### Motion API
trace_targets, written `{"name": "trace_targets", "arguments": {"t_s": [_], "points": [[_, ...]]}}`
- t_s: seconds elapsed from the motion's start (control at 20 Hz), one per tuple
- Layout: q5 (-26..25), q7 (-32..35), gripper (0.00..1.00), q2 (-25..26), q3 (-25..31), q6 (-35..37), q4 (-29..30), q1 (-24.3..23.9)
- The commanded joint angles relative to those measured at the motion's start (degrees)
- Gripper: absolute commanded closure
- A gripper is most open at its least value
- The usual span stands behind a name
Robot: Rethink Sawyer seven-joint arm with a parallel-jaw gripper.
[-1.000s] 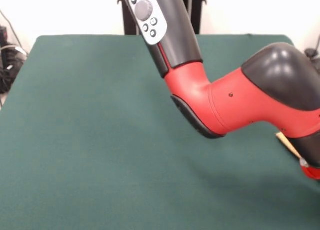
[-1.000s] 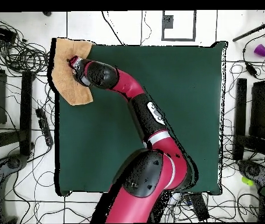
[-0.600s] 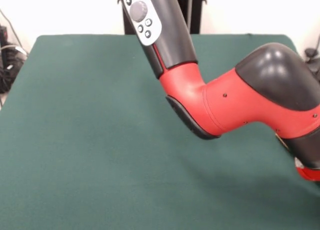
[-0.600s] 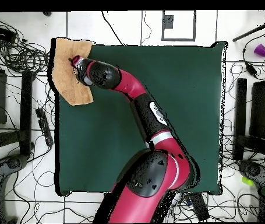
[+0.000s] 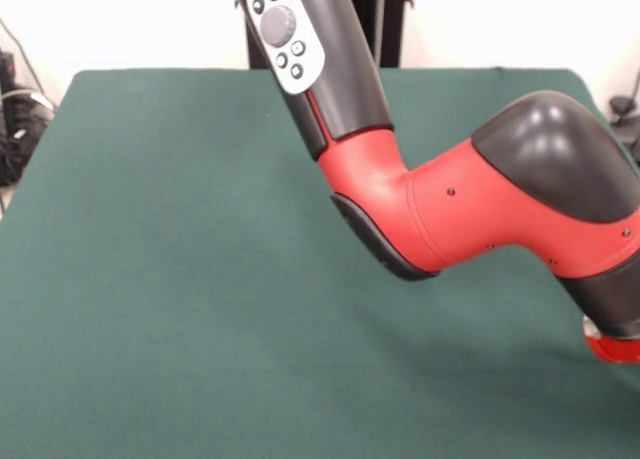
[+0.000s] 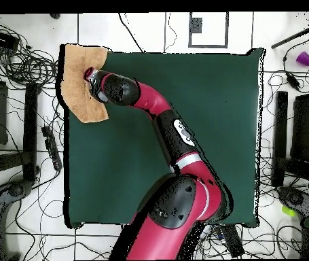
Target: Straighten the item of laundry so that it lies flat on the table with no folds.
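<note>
Overhead view shows the gripper (image 6: 89, 73) has barely moved over the towel (image 6: 79, 98) overhanging the bench (image 6: 218, 102) corner, finger state indiscernible, flattening unfinished.

From my station I count one towel (image 6: 82, 81), orange-yellow, lying at a corner of the desk in the overhead view. There is one desk (image 6: 204, 122) with a dark green top, and one red and black arm (image 5: 470, 209) reaching across it. On that arm I see one grey button panel (image 5: 283, 31), carrying one round knob and several small buttons around it. I make out one gripper (image 6: 89, 73), right over the towel. Off the desk, I count one purple cup (image 6: 304, 58) on the floor among many loose cables.
</note>
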Motion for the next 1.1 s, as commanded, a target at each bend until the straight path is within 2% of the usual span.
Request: {"name": "trace_targets", "arguments": {"t_s": [0.05, 0.55, 1.1], "points": [[-3.6, -13.77, 1.0, 1.3, -1.7, 5.75, 1.66, -2.08], [-4.99, -21.87, 1.0, -1.71, -1.61, 15.12, 8.39, -10.38], [-10.54, -28.22, 1.0, -2.93, 0.17, 20.01, 13.9, -17.94]]}}
